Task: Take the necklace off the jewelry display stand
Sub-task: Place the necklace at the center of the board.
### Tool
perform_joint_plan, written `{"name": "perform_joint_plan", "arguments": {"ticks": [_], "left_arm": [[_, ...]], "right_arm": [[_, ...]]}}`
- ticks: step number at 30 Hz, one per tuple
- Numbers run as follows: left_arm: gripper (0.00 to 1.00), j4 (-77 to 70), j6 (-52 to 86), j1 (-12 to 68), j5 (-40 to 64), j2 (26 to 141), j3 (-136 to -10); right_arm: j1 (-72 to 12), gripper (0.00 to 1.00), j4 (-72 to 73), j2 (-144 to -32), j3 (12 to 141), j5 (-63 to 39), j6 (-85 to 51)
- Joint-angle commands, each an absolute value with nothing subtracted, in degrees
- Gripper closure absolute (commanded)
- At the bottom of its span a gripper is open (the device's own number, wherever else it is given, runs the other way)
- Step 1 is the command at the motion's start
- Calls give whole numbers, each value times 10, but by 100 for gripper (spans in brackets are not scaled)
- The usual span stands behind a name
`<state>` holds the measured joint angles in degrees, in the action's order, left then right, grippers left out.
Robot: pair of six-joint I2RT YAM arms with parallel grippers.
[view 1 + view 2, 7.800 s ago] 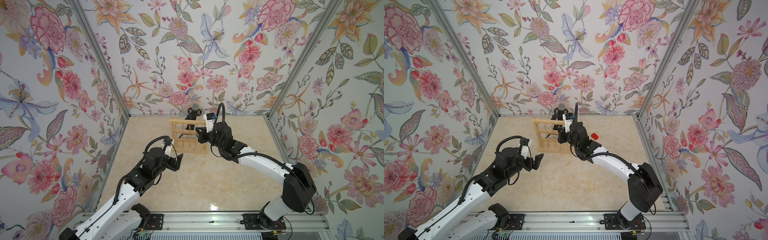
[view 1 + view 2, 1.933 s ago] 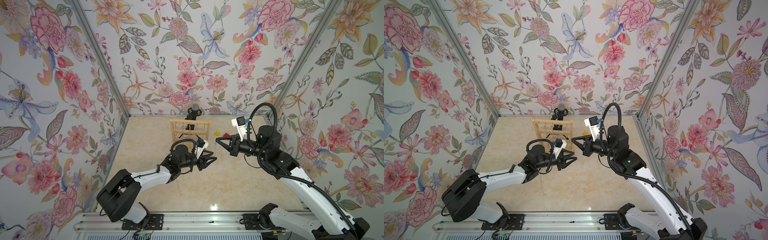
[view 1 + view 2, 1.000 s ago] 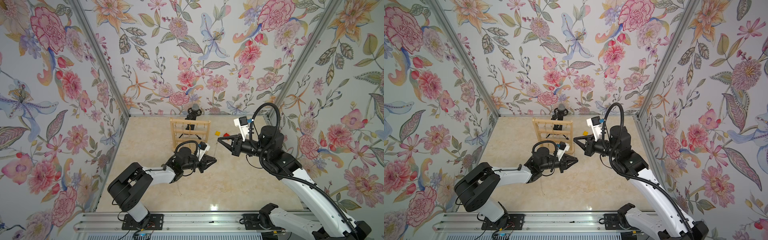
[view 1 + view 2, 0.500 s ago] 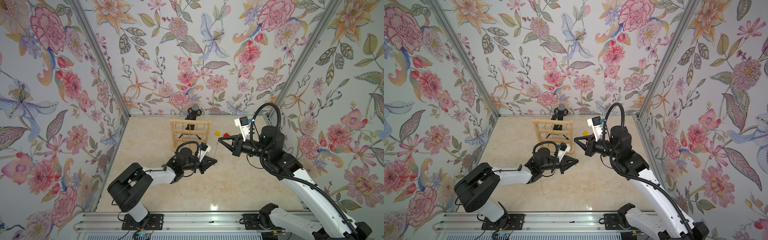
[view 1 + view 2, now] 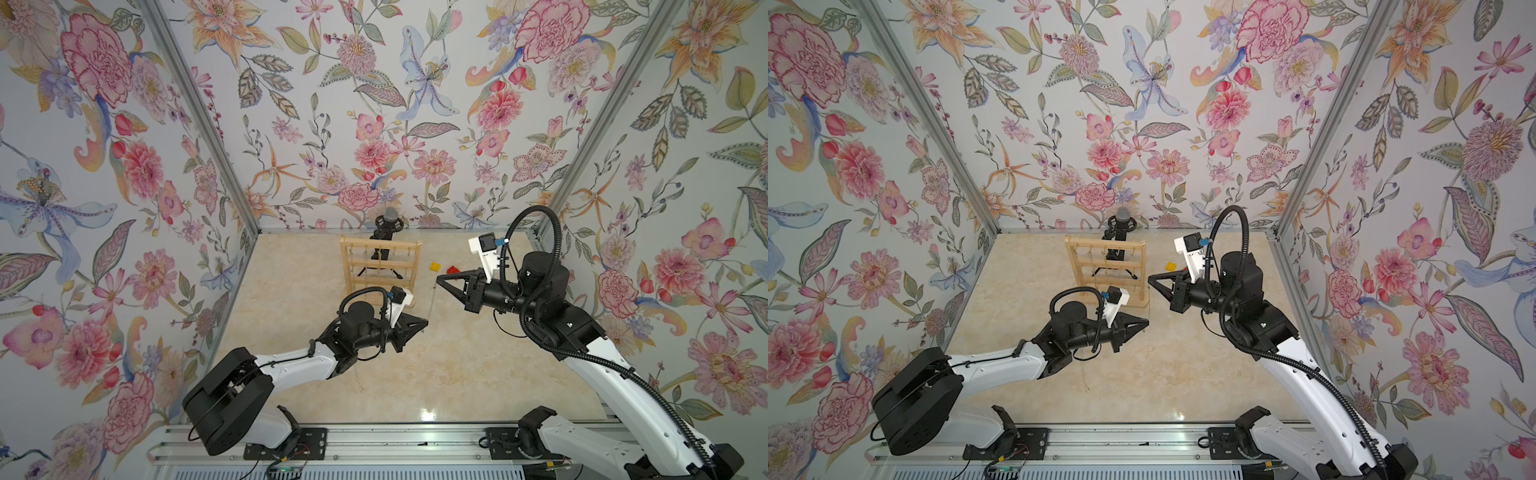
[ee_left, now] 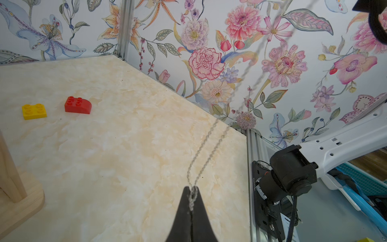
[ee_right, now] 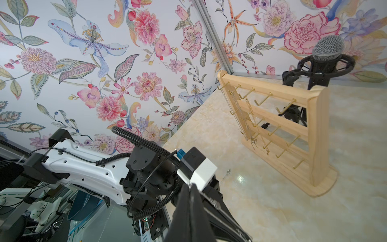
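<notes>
Left wrist view: the left gripper (image 6: 191,189) has its jaws pressed together on the necklace (image 6: 203,146), two fine silvery strands climbing away from the tips toward the other arm.
Right wrist view: the right gripper (image 7: 190,187) is likewise pinched closed on that chain, which trails off its tips toward the left arm.
Necklace, place: in both top views it is a thin, nearly vertical line at frame centre, strung between the two gripper tips. It is clear of the jewelry display stand (image 5: 344,266) and off the table (image 5: 457,365).
Handling: judged very light, limp and thin, with no stiffness, so it will follow whichever end moves. The smooth links may slide out of a loose pinch, and pulling the arms apart could strain them.
Where to hold: right at the fingertips, across both strands at once.
Stand: upright, near the centre of the frame, just below the middle in both top views, in front of the microphone (image 5: 388,216).
Containers: none on the table. The stand is the only holder, and hanging chains (image 7: 235,114) occupy hooks at one end of its upper rails. The other hooks look bare.
Loose chain (image 5: 359,380): lies on the table, lower centre of a top view.
Bricks: yellow brick (image 5: 435,266) and red brick (image 5: 455,269), just right of the stand.
</notes>
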<state>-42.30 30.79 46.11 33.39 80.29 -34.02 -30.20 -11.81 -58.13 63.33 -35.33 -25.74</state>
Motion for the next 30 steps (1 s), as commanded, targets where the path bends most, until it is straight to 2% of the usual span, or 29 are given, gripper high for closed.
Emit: {"name": "perform_joint_plan", "arguments": {"ticks": [1,15,30], "left_arm": [[99,-397,325,475,307,769,-321],[99,-325,374,503,245,666,-242],[99,-271,499,539,167,554,-136]], "right_arm": [[-309,100,-116,-586,648,-343,-245],[-390,100,-111,-649,661,-267,-226],[-445,100,-37,-719,611,-225,-245]]}}
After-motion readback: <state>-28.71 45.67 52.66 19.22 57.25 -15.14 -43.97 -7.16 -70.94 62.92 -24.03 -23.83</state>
